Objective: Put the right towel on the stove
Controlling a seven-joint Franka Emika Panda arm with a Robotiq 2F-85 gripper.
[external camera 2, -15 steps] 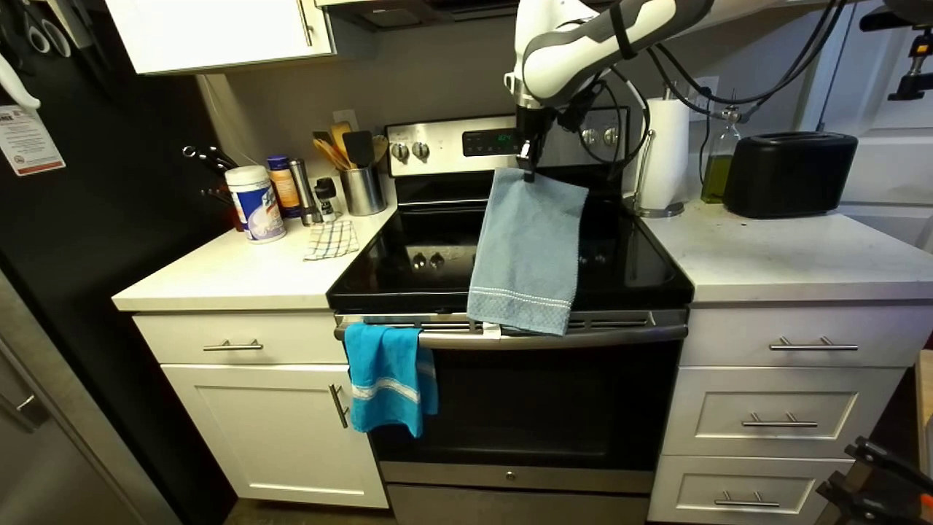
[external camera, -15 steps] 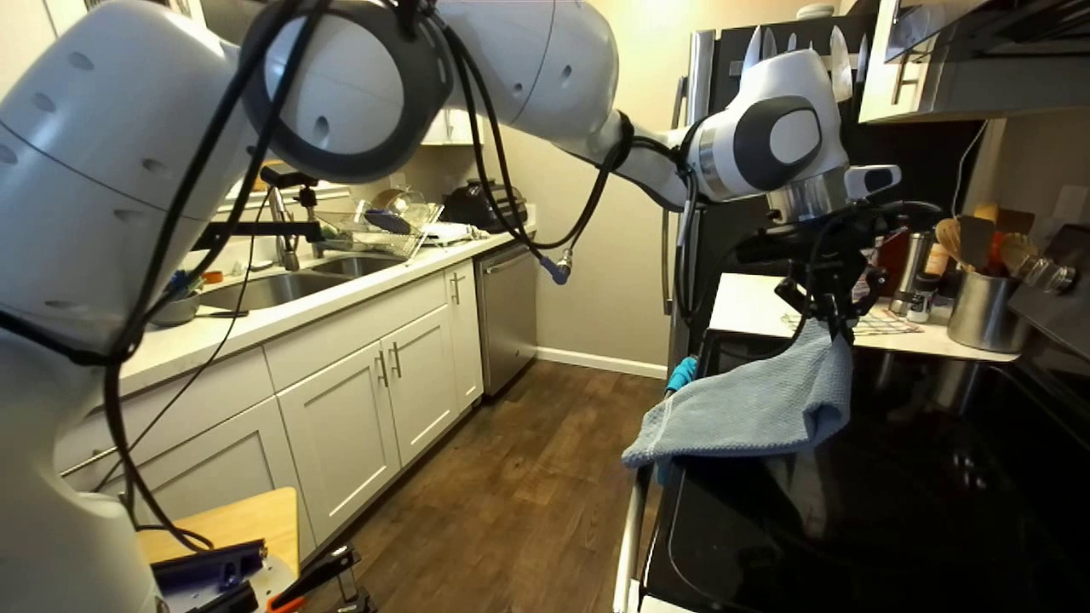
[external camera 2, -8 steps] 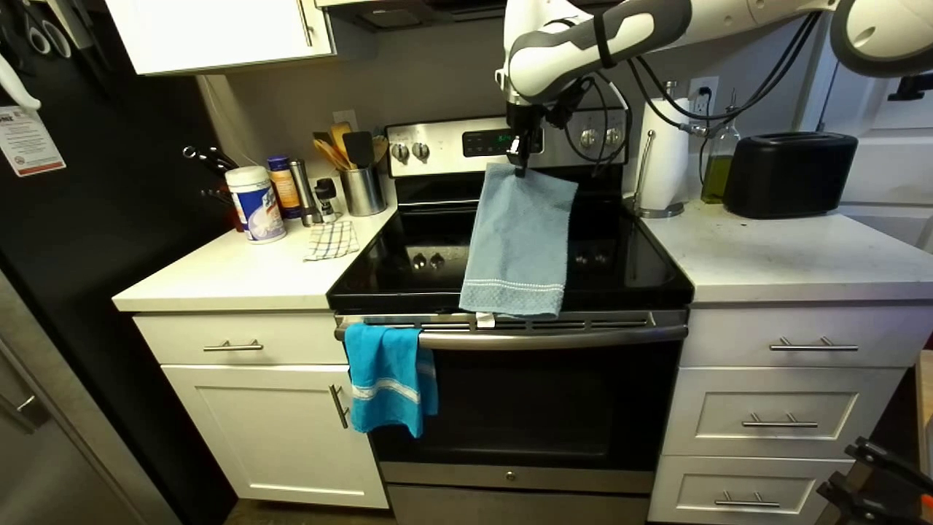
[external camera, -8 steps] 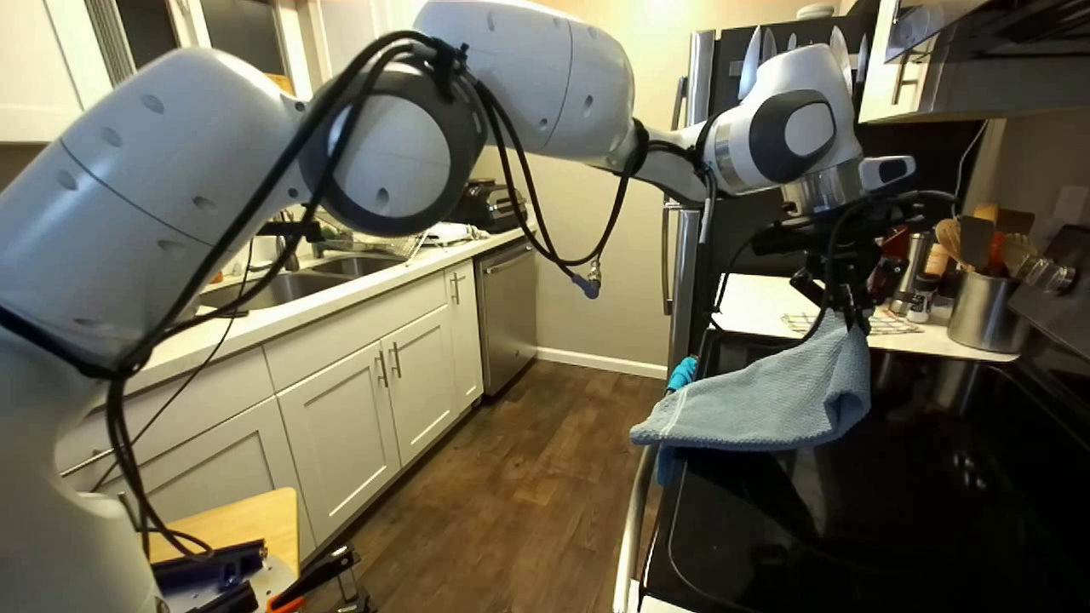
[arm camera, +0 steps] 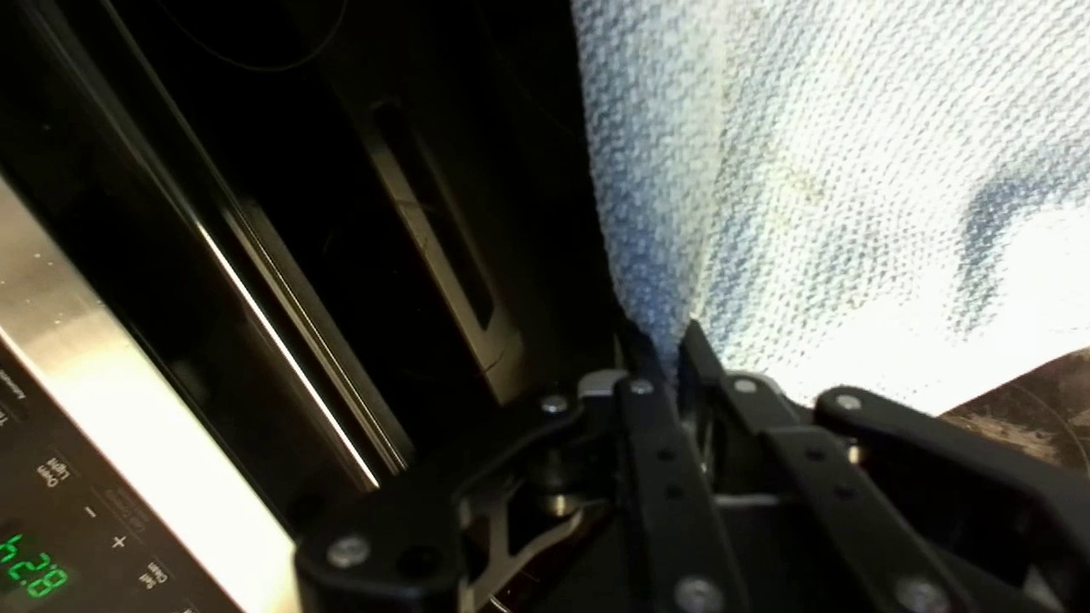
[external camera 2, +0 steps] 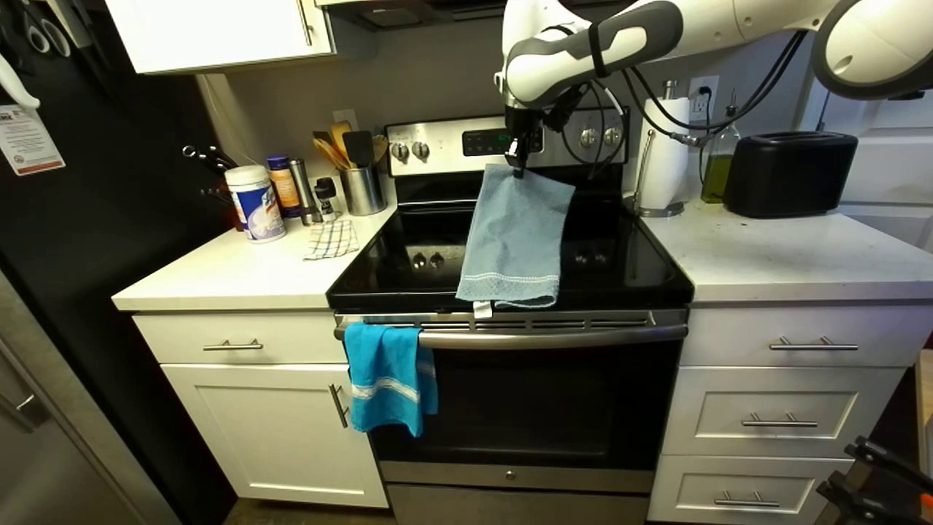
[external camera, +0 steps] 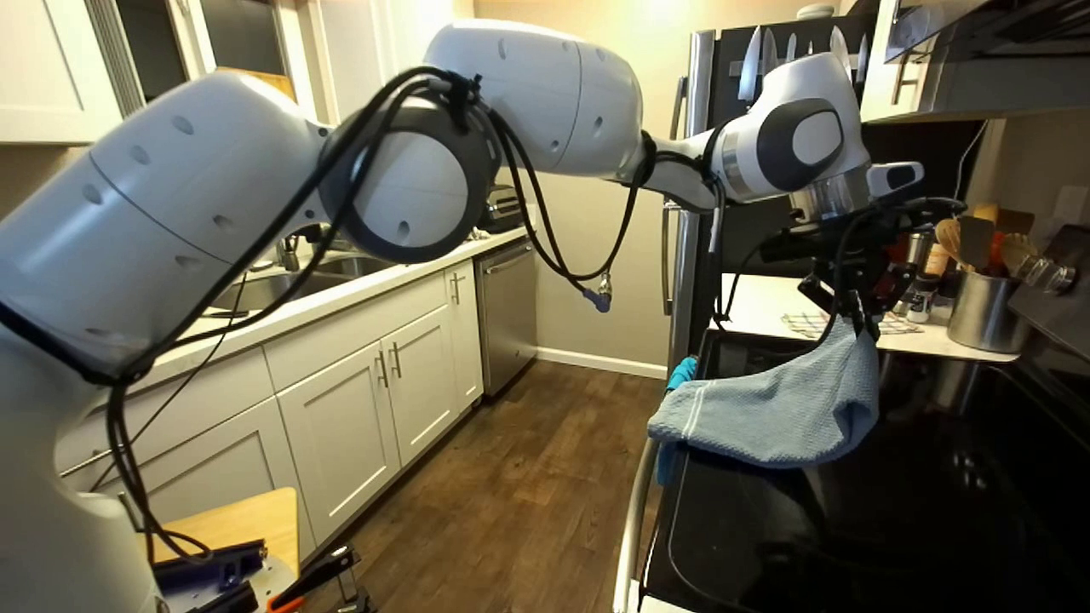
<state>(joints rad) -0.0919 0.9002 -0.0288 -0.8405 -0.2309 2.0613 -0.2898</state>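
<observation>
grey-blue towel [external camera 2: 514, 237] in the pincer [arm camera: 668, 342] over the stove [external camera 2: 619, 266]

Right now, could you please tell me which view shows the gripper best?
The wrist view: it shows the gripper close up, shut on the pale blue towel. Both exterior views show it smaller, above the stove.

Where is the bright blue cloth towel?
In an exterior view, the bright blue towel hangs at left on the silver oven handle, below the black glass cooktop.
</observation>
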